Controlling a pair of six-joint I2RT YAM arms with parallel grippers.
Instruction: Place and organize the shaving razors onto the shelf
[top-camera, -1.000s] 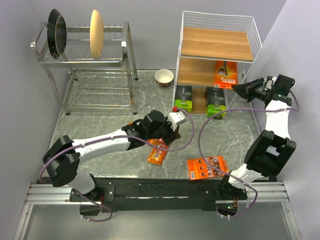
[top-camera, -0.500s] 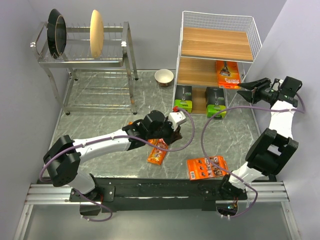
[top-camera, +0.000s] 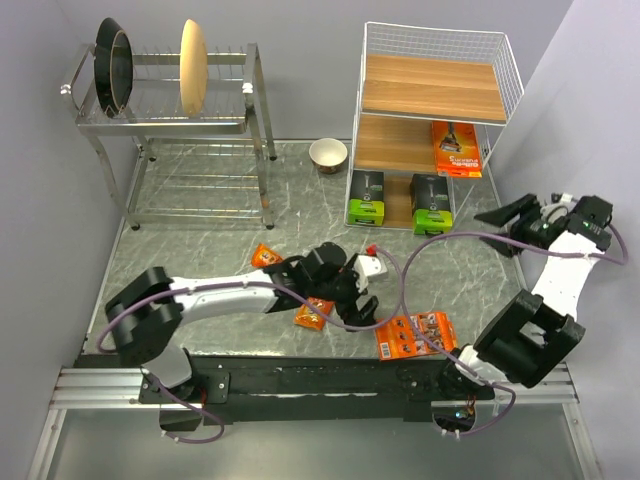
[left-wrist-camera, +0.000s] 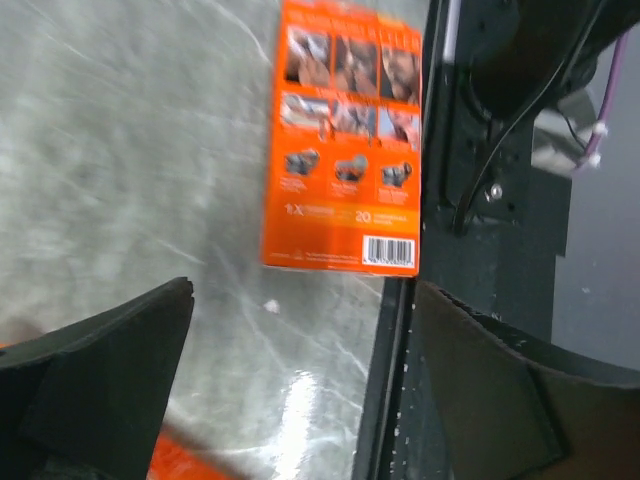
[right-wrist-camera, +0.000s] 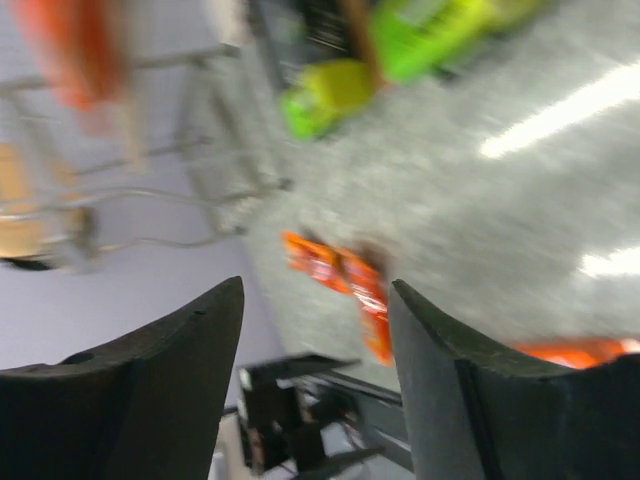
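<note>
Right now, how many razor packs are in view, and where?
6. Two grey-green boxes on the shelf's bottom board; one orange card on its middle board; on the table, another orange card and two narrow orange packs. More may be hidden.

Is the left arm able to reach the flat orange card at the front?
Probably yes. The left gripper stands open right beside the flat orange card, with nothing between them, though a card lying flat may be hard to pinch.
</note>
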